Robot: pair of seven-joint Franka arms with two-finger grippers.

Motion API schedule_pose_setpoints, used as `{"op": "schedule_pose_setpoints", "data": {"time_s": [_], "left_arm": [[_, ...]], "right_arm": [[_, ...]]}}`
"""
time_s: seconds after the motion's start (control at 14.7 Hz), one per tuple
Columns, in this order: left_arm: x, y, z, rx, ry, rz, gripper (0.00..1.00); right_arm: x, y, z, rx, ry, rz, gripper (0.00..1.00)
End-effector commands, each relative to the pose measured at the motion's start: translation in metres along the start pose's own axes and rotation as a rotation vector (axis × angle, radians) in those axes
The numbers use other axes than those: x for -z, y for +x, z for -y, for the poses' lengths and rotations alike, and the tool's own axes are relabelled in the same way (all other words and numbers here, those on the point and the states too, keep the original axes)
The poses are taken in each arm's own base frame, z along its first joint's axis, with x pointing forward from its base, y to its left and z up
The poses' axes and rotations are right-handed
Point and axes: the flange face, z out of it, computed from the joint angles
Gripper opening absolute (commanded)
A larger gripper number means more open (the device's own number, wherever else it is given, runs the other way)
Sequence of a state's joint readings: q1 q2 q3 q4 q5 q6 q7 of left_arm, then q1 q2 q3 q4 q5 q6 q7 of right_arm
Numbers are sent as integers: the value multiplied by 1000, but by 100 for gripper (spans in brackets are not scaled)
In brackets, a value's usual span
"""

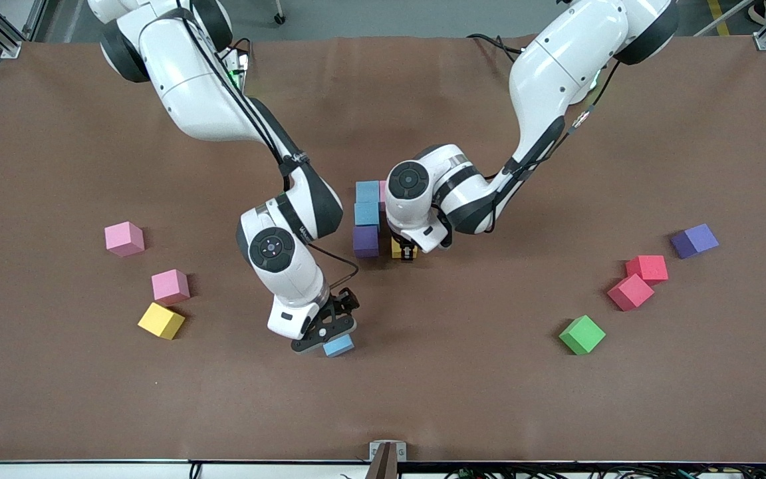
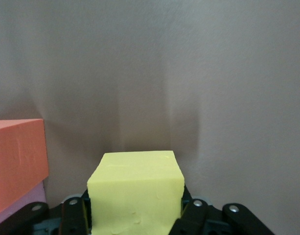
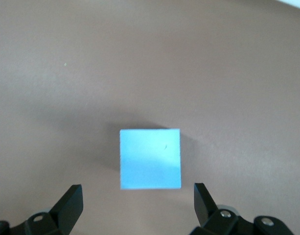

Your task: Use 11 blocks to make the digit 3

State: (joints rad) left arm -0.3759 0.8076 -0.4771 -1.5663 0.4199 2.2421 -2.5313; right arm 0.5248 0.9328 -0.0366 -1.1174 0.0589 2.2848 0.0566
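A partial figure stands mid-table: two light blue blocks [image 1: 367,203] in a column, a purple block [image 1: 366,241] nearer the front camera, and a sliver of pink [image 1: 383,193] beside them. My left gripper [image 1: 408,253] [image 2: 135,211] is shut on a yellow block [image 1: 397,249] [image 2: 136,188], low beside the purple one. An orange block [image 2: 17,161] shows close by in the left wrist view. My right gripper [image 1: 331,334] [image 3: 137,196] hangs open just over a lone light blue block [image 1: 339,345] [image 3: 150,158], which lies just ahead of the fingertips.
Loose blocks toward the right arm's end: two pink [image 1: 124,238] [image 1: 170,286] and a yellow [image 1: 161,320]. Toward the left arm's end lie a green [image 1: 582,334], two red [image 1: 647,268] [image 1: 630,292] and a purple [image 1: 694,240].
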Motion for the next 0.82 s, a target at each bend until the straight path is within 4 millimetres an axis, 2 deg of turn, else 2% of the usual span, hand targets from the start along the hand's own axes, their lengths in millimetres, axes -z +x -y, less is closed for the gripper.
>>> {"op": "schedule_pose_setpoints", "data": {"time_s": [0.0, 0.61, 0.75], "left_arm": [[-1, -10, 5, 5, -33, 13, 8], [-4, -15, 5, 19, -37, 31, 8], [-4, -17, 5, 23, -42, 44, 8]], "right_arm": [[-11, 6, -9, 4, 4, -47, 100], [-55, -3, -7, 2, 10, -87, 100], [-59, -5, -3, 8, 12, -83, 100]]}}
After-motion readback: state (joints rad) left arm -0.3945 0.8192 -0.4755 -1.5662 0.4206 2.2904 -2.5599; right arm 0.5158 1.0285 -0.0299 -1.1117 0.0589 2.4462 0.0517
